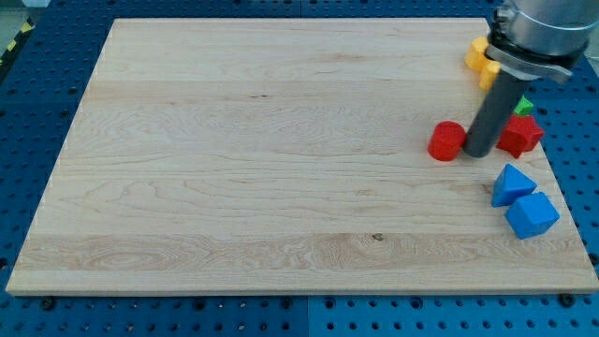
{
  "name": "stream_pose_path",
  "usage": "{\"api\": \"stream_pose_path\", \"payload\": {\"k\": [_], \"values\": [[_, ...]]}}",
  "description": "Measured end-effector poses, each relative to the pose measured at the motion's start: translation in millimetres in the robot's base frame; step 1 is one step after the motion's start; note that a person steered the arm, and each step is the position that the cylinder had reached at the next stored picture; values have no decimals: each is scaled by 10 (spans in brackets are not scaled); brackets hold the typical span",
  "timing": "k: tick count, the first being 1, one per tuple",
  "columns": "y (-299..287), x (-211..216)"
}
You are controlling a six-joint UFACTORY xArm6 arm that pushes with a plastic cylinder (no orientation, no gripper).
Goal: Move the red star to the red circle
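— Where is the red star (520,135)?

— Near the board's right edge, a little above its mid-height. My tip (478,153) stands just at the star's left side — the rod hides the star's left part, so I cannot tell whether they touch.

— And the red circle (447,141)?

— Just left of my tip, at about the same height as the star; the rod stands between the two. It is a bare rod, holding nothing.

— What else lies around them?

— A green block (524,106) (shape unclear, mostly hidden) peeks out just above the star. A yellow block (481,58) sits toward the top right corner, partly behind the arm. Two blue blocks lie toward the bottom right corner: a blue triangle (512,183), and a blue block (532,214) touching it from below.

— The board?

— A pale wooden board (253,159).
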State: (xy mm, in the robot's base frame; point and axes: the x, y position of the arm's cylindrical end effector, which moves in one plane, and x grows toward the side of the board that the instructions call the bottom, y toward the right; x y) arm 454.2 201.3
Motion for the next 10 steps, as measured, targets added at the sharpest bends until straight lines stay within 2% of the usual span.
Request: {"api": "stream_pose_path", "payload": {"k": [2,3,8,10], "values": [[-694,0],[-856,-2],[213,9],[459,233]]}}
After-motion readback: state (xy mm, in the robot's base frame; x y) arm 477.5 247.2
